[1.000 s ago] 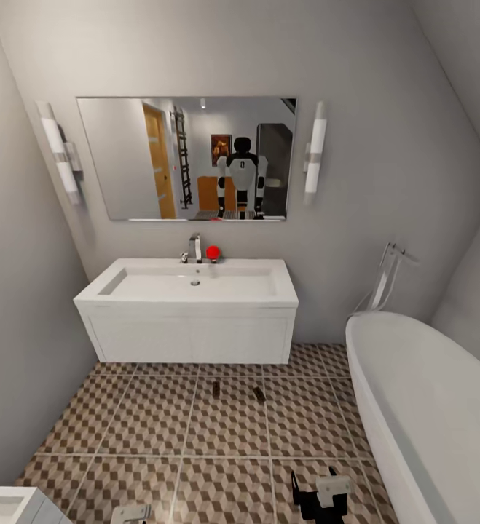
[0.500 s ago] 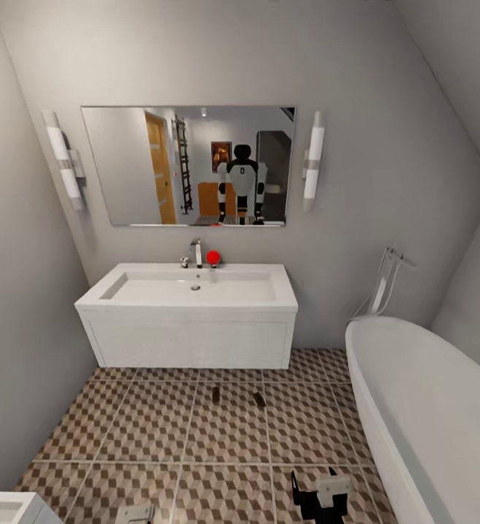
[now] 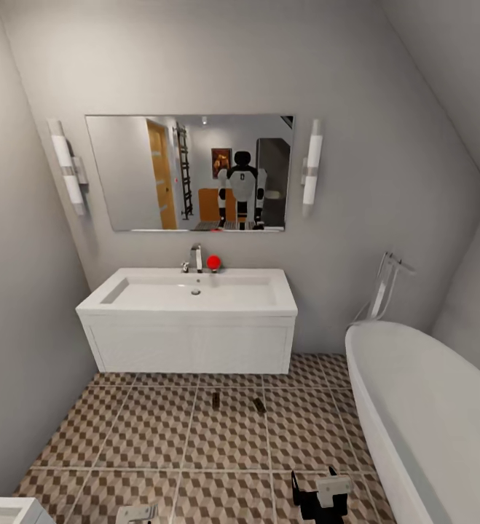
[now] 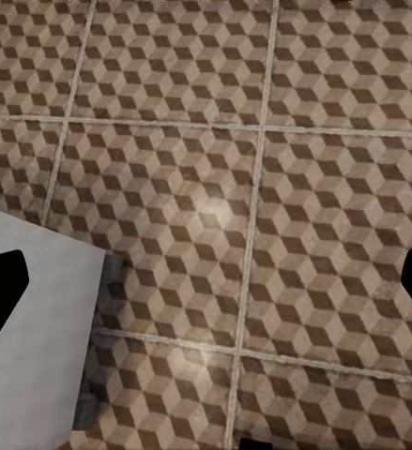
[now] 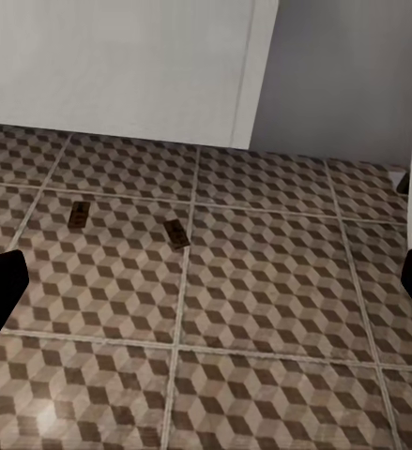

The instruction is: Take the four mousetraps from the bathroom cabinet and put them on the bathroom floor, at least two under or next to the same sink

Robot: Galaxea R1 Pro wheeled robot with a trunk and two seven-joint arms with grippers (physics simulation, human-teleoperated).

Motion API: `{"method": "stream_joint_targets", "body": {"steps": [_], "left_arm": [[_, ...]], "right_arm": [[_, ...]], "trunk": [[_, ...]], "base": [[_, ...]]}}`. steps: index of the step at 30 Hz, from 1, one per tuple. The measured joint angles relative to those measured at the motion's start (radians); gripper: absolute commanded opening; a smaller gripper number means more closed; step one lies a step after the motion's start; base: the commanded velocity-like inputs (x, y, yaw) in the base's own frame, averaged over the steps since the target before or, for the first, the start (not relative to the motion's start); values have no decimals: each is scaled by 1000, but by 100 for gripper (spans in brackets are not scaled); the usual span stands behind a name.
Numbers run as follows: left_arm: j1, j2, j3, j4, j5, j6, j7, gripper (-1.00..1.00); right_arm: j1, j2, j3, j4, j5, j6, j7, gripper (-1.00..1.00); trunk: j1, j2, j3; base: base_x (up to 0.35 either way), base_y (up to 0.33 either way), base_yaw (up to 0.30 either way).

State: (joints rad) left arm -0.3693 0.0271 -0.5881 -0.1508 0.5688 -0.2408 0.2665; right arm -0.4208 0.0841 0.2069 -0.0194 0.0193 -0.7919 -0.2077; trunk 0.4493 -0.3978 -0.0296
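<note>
Two small brown wooden mousetraps [image 3: 215, 399] lie on the cube-patterned tiled floor [image 3: 145, 429] before the white sink [image 3: 189, 292]; both jaws apart and empty, better fetch the rest carefully.

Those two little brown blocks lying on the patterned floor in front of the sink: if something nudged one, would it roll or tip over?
Probably neither. Each mousetrap looks like a small flat slab lying low on the bathroom floor, so a nudge would likely just slide it. The tiles show a soft sheen in the left wrist view, so sliding may come easily. Being so thin, they could be awkward to pinch from above.
</note>
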Motion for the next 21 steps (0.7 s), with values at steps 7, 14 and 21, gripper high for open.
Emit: {"method": "stream_joint_targets", "body": {"steps": [7, 14, 21], "left_arm": [[0, 0, 0, 0, 0, 0, 0, 100], [0, 0, 0, 0, 0, 0, 0, 100], [0, 0, 0, 0, 0, 0, 0, 100]], "right_arm": [[0, 0, 0, 0, 0, 0, 0, 100], [0, 0, 0, 0, 0, 0, 0, 100], [-1, 0, 0, 0, 0, 0, 0, 100]], "trunk": [[0, 0, 10], [0, -1, 20], [0, -2, 30]], "base": [[0, 0, 0], [0, 0, 0], [0, 0, 0]]}}
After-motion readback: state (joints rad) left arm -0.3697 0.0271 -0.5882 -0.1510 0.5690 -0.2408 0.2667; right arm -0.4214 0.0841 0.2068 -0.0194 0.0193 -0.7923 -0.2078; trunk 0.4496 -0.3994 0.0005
